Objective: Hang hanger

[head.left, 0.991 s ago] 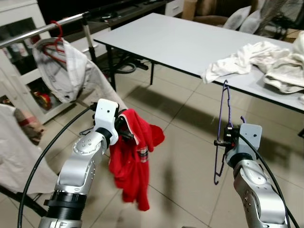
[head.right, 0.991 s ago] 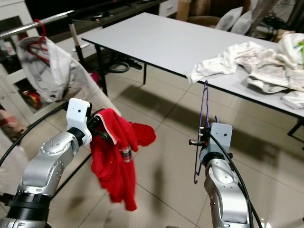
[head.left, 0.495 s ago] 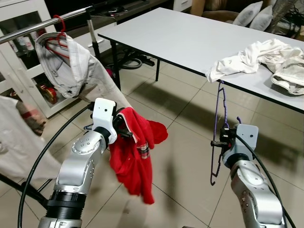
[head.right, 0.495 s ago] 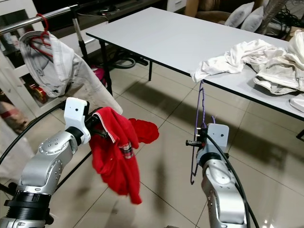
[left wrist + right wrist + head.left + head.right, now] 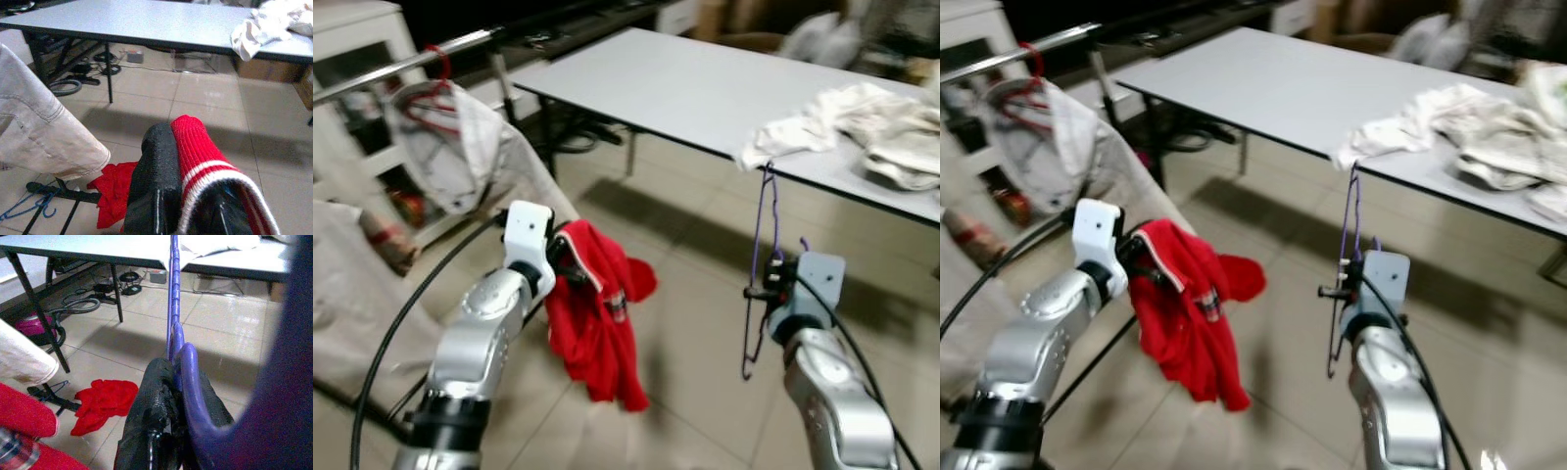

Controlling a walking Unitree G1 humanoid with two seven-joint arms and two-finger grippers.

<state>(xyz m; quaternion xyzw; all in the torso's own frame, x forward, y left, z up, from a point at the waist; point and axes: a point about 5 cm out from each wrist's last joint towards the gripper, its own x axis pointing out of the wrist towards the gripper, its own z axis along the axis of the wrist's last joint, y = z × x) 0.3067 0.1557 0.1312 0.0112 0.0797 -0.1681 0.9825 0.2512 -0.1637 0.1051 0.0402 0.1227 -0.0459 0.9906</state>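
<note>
The right hand (image 5: pixel 766 292) is clamped on a thin purple hanger (image 5: pixel 761 262), a slim wire-like frame that stands upright in its grip; one shoulder end reaches up close to the near edge of the worktop (image 5: pixel 695 83), and the lower curve hangs below the fingers. In the right wrist view the hanger's (image 5: pixel 176 323) glossy, ribbed plastic runs straight up between the two black rubbery fingers (image 5: pixel 156 401), which press against it on both sides.

The left hand (image 5: pixel 570 266) holds a red garment (image 5: pixel 597 323), a soft knitted piece that droops in loose folds toward the tiled floor (image 5: pixel 685 294). In the left wrist view its ribbed red cuff (image 5: pixel 205 156) with a white stripe is pinched between the fingers (image 5: pixel 156 181).

The worktop is a flat, smooth pale grey slab on thin black legs. Crumpled white cloths (image 5: pixel 842 117) lie in a heap at its right end, one fold spilling over the near edge just above the hanger's upper shoulder end.

To the left, a metal rail (image 5: pixel 401 67) carries a red hanger (image 5: pixel 435 88) draped with a pale, stiff-looking garment (image 5: pixel 460 157). Another small red cloth (image 5: pixel 105 404) lies on the glossy floor tiles beside the rack's black foot (image 5: pixel 54 399).
</note>
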